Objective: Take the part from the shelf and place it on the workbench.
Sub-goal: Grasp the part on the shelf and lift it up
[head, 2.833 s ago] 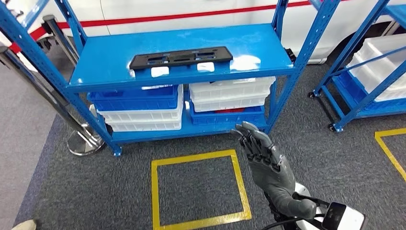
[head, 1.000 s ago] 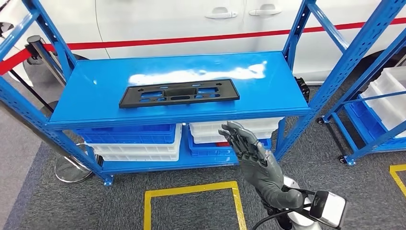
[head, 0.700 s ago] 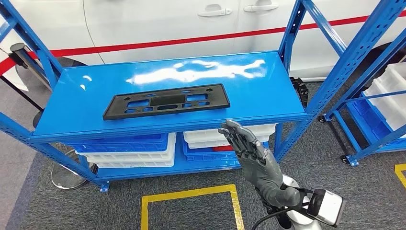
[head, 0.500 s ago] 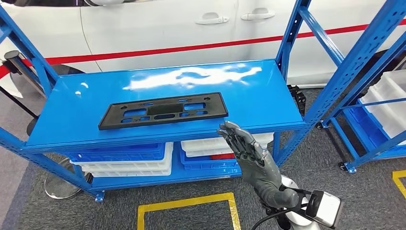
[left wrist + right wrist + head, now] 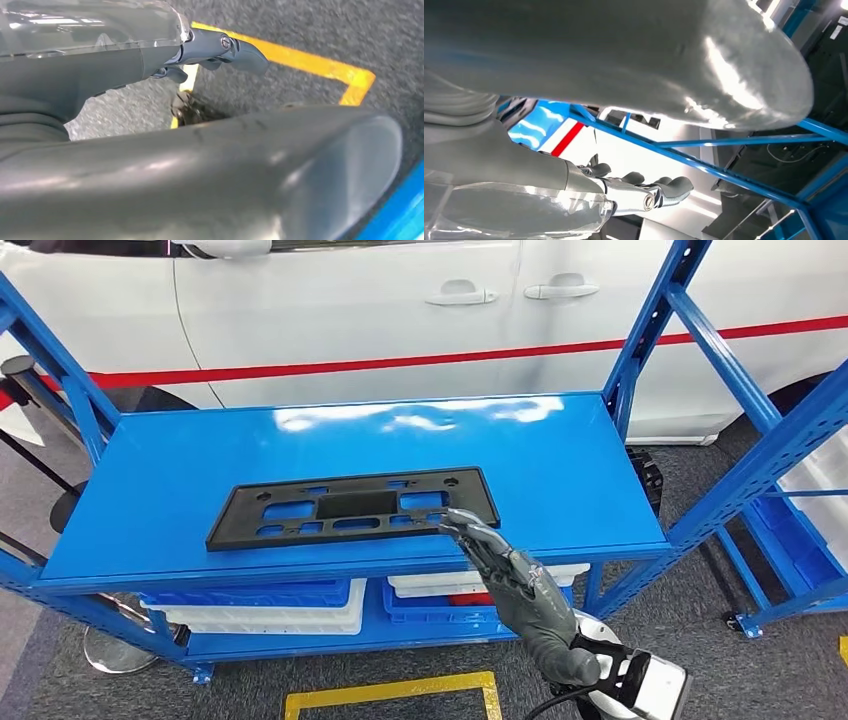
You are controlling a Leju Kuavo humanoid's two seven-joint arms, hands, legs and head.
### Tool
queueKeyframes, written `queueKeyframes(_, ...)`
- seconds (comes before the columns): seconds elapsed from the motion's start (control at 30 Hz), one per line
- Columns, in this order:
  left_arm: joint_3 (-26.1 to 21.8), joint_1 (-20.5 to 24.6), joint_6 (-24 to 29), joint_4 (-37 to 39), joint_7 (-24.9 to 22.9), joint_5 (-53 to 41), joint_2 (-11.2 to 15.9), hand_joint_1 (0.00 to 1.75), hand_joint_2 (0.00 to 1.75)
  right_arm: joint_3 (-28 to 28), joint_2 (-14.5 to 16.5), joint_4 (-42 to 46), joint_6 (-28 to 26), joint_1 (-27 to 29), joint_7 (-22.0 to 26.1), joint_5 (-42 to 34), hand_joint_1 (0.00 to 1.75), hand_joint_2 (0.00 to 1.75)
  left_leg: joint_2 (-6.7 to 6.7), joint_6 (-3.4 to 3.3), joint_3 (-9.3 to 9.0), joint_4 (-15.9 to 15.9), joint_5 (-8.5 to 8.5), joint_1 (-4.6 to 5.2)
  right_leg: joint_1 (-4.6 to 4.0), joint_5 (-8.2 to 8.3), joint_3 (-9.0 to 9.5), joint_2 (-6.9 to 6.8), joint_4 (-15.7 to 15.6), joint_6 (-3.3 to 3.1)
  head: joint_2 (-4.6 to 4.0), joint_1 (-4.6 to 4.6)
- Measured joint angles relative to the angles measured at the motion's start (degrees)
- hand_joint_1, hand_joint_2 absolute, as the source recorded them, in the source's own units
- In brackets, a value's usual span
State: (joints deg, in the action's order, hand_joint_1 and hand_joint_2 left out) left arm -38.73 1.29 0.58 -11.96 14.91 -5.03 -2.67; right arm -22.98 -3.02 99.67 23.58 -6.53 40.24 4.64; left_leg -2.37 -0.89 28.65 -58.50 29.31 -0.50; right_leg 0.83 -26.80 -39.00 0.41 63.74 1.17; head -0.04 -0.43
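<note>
Fingers (image 5: 470, 536) of right hand (image 5: 520, 590) reach part's (image 5: 350, 508) near edge, spread.

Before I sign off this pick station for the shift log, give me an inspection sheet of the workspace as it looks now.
Surface: blue shelf top, glossy with glare patches.
Job's things: black part, a long flat plate with cutouts, lies flat on the shelf top near the front edge. Workbench: nothing seen.
Clutter: white and blue bins stacked on the lower shelf.
Hands: right hand extended, fingers apart, its fingertips at the part's right end; contact cannot be told. Left hand holds nothing, above grey floor.
Cables: a black cable at the right wrist.
Surroundings: white car with a red stripe behind the shelf; yellow floor tape; a second blue rack to the right.
</note>
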Motion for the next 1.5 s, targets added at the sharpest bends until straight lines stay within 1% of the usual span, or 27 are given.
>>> queueKeyframes(0.03,-0.1,0.1,0.0,0.0,0.0,0.0,0.0,0.00,0.00,-0.1,-0.1,-0.3,0.0,0.1,0.0,0.1,0.00,0.00,-0.10,0.40,-0.27,-0.1,0.62,0.02,-0.10,2.67,-0.01,0.00,-2.1,-0.37,0.00,-0.02)
queueKeyframes(0.07,-0.2,0.1,0.0,0.0,0.0,-0.1,0.0,0.00,0.00,-0.3,-0.1,-0.7,0.0,0.2,-0.1,0.4,0.00,0.00,-0.16,0.79,-0.44,-0.2,1.03,0.07,-0.22,4.09,-0.17,0.01,-3.2,-0.84,0.00,-0.06)
queueKeyframes(0.13,-0.3,0.3,0.1,0.0,0.1,-0.3,0.0,0.00,0.00,-0.9,-0.2,-1.5,0.0,0.0,-0.6,0.9,0.00,0.00,-0.07,1.46,-0.58,-0.6,1.25,0.05,-0.27,4.00,0.15,0.01,-3.5,-1.80,0.00,-0.14)
queueKeyframes(0.2,-0.4,0.3,0.2,0.0,0.2,-0.5,0.0,0.00,0.00,-1.7,-0.2,-2.9,0.2,-0.8,-1.0,1.2,0.00,0.00,0.57,1.94,0.28,-3.0,1.35,-0.03,-0.16,3.66,1.13,-0.08,-4.1,-2.46,0.00,-0.22)
queueKeyframes(0.3,-0.7,0.4,0.3,0.0,0.3,-0.8,-0.1,0.00,0.00,-3.5,-0.1,-6.4,1.3,-2.5,-2.2,1.3,0.00,0.00,1.47,2.55,5.78,-12.1,5.03,-0.12,-0.23,2.99,2.12,-0.37,-4.5,-3.15,0.00,-0.37)
queueKeyframes(0.33,-0.8,0.4,0.4,0.0,0.4,-0.9,-0.1,0.00,0.00,-4.4,-0.1,-7.8,1.8,-3.2,-2.6,1.2,0.00,0.44,1.53,2.67,7.71,-14.6,6.32,-0.13,-0.33,2.76,2.30,-0.42,-4.5,-3.28,0.00,-0.37)
queueKeyframes(0.37,-0.9,0.3,0.4,0.0,0.4,-1.0,-0.1,0.00,0.00,-5.3,0.1,-9.3,2.1,-3.8,-3.1,1.1,0.00,0.87,1.56,2.69,8.89,-15.5,6.58,-0.13,-0.43,2.55,2.52,-0.43,-4.5,-3.36,0.00,-0.37)
queueKeyframes(0.4,-1.1,0.3,0.5,0.0,0.5,-1.0,-0.1,0.00,0.00,-6.2,0.4,-10.7,2.3,-4.7,-3.5,1.0,0.00,1.31,1.59,2.61,9.16,-14.6,5.56,-0.12,-0.55,2.35,2.80,-0.44,-4.5,-3.41,0.00,-0.38)
queueKeyframes(0.43,-1.2,0.2,0.5,0.0,0.6,-1.1,-0.1,0.00,0.00,-7.3,0.8,-12.3,2.3,-5.7,-4.1,1.1,0.00,1.75,1.65,2.38,8.46,-11.8,3.33,-0.09,-0.66,2.17,3.14,-0.43,-4.5,-3.42,0.00,-0.37)
queueKeyframes(0.47,-1.3,0.2,0.6,0.0,0.7,-1.2,-0.1,0.00,0.00,-8.4,1.3,-13.9,2.2,-6.8,-4.8,1.1,0.00,1.75,1.85,2.01,7.16,-7.8,0.61,0.01,-0.75,2.00,3.45,-0.43,-4.5,-3.39,0.00,-0.36)
queueKeyframes(0.53,-1.5,0.4,0.8,0.0,0.8,-1.5,-0.2,0.00,0.00,-10.5,2.4,-17.0,2.0,-9.1,-6.0,1.1,0.00,1.75,2.34,1.26,5.17,-1.7,-2.02,0.40,-0.95,1.77,3.77,-0.46,-4.4,-3.13,0.00,-0.34)
queueKeyframes(0.6,-1.8,0.5,0.9,0.0,0.9,-2.0,-0.3,0.00,0.00,-12.4,3.6,-20.0,1.7,-11.2,-6.8,0.6,0.00,1.75,2.54,0.63,4.86,-0.2,-2.21,0.77,-1.03,1.62,3.82,-0.58,-4.4,-2.57,0.00,-0.34)
queueKeyframes(0.7,-2.4,0.3,1.1,0.0,1.0,-2.8,-0.6,0.00,0.00,-15.0,5.7,-24.0,-1.2,-14.7,-7.6,1.3,0.00,1.75,2.51,-0.24,4.25,0.6,-3.67,0.35,-1.08,0.72,3.66,-0.62,-3.5,-1.64,0.00,-0.30)
queueKeyframes(0.77,-2.8,0.4,1.3,0.0,1.0,-3.3,-0.8,0.00,0.00,-16.9,6.8,-26.5,-4.6,-17.4,-8.0,3.7,0.00,1.75,2.56,-0.56,4.02,1.0,-4.13,0.11,-0.87,-2.20,1.65,-0.53,1.2,-1.12,0.00,-0.26)
queueKeyframes(0.83,-3.3,0.5,1.5,0.0,0.9,-3.6,-0.9,0.00,0.00,-18.7,8.0,-28.8,-8.5,-19.4,-8.5,7.0,0.00,1.75,2.45,-0.65,4.07,1.0,-4.15,0.12,-0.61,-5.33,-1.67,-0.53,8.2,-0.75,0.00,-0.25)
queueKeyframes(0.87,-3.6,0.5,1.7,0.0,0.9,-3.7,-0.9,0.00,0.00,-19.6,8.6,-29.8,-10.8,-20.4,-8.9,9.0,0.00,1.75,2.37,-0.62,4.07,1.0,-4.11,0.13,-0.50,-5.71,-2.78,-0.53,10.3,-0.63,0.00,-0.25)
queueKeyframes(0.9,-3.9,0.5,1.7,0.0,0.9,-4.0,-1.0,0.00,0.00,-20.5,9.4,-30.9,-13.6,-21.5,-9.6,11.6,0.00,1.75,2.28,-0.56,4.05,0.9,-4.03,0.13,-0.43,-4.95,-2.93,-0.53,10.3,-0.60,0.00,-0.25)
queueKeyframes(0.97,-4.4,0.5,1.8,0.0,0.9,-4.6,-1.1,0.00,0.00,-22.4,11.2,-32.9,-19.7,-24.2,-11.9,18.2,0.00,1.75,2.13,-0.30,3.92,0.7,-3.78,0.13,-0.38,-1.10,-0.29,-0.50,4.4,-0.84,0.00,-0.24)
queueKeyframes(1.03,-4.8,0.6,1.8,0.0,1.0,-5.0,-1.2,0.00,0.00,-24.2,13.1,-35.0,-24.9,-27.0,-14.4,24.6,0.00,1.75,2.00,0.15,3.92,0.4,-3.46,0.28,-0.55,1.38,2.84,-0.39,-2.3,-1.36,0.00,-0.26)
queueKeyframes(1.07,-5.0,0.7,1.7,0.0,1.1,-5.3,-1.3,0.00,0.00,-25.1,14.0,-36.3,-27.2,-28.1,-15.8,27.8,0.00,1.75,1.95,0.45,3.96,0.4,-3.35,0.34,-0.67,1.67,3.58,-0.35,-3.9,-1.62,0.00,-0.27)
queueKeyframes(1.2,-5.4,0.8,1.1,0.0,1.4,-6.2,-1.2,0.00,0.00,-28.5,17.6,-43.3,-35.2,-31.8,-21.0,39.9,0.00,1.75,1.93,1.81,4.10,0.0,-2.65,0.14,-0.68,1.78,3.97,-0.37,-5.0,-2.83,0.00,-0.31)
queueKeyframes(1.27,-5.5,0.9,1.0,-0.1,1.6,-6.6,-1.2,0.00,0.00,-29.8,19.4,-47.0,-37.6,-33.2,-22.4,43.9,0.00,1.75,1.99,2.39,6.00,-4.3,-0.06,-0.05,-0.42,1.94,4.25,-0.46,-5.5,-3.30,0.00,-0.41)
queueKeyframes(1.33,-5.5,0.9,1.0,-0.1,1.6,-7.0,-1.2,0.00,0.00,-31.0,20.6,-50.9,-38.8,-34.1,-23.4,46.9,0.00,1.75,2.02,2.87,9.70,-11.9,3.21,-0.21,-0.48,1.87,4.29,-0.59,-5.5,-3.50,0.00,-0.46)
queueKeyframes(1.37,-5.5,0.9,0.9,-0.1,1.5,-7.2,-1.2,0.00,0.00,-31.5,21.0,-52.9,-39.0,-34.3,-23.7,47.9,0.00,1.75,2.03,3.05,11.22,-14.7,3.92,-0.28,-0.51,1.83,4.30,-0.66,-5.5,-3.54,0.00,-0.45)
queueKeyframes(1.4,-5.5,0.8,1.0,-0.1,1.5,-7.4,-1.2,0.00,0.00,-31.8,21.3,-54.6,-38.8,-34.5,-23.7,48.3,0.00,1.75,2.04,3.17,11.79,-15.5,3.47,-0.31,-0.51,1.79,4.31,-0.69,-5.4,-3.55,0.00,-0.45)
queueKeyframes(1.43,-5.5,0.8,1.0,-0.1,1.4,-7.6,-1.1,0.00,0.00,-32.1,21.5,-56.2,-38.4,-34.6,-23.5,48.5,0.00,1.75,2.05,3.22,11.26,-13.9,1.95,-0.37,-0.50,1.73,4.33,-0.68,-5.4,-3.51,0.00,-0.46)
queueKeyframes(1.5,-5.5,0.8,1.0,-0.1,1.3,-7.8,-0.9,0.00,0.00,-32.5,22.0,-58.8,-37.3,-35.0,-23.0,48.3,0.00,1.75,2.16,3.16,7.98,-6.3,-2.15,-0.54,-0.50,1.55,4.38,-0.61,-5.2,-3.25,0.00,-0.46)
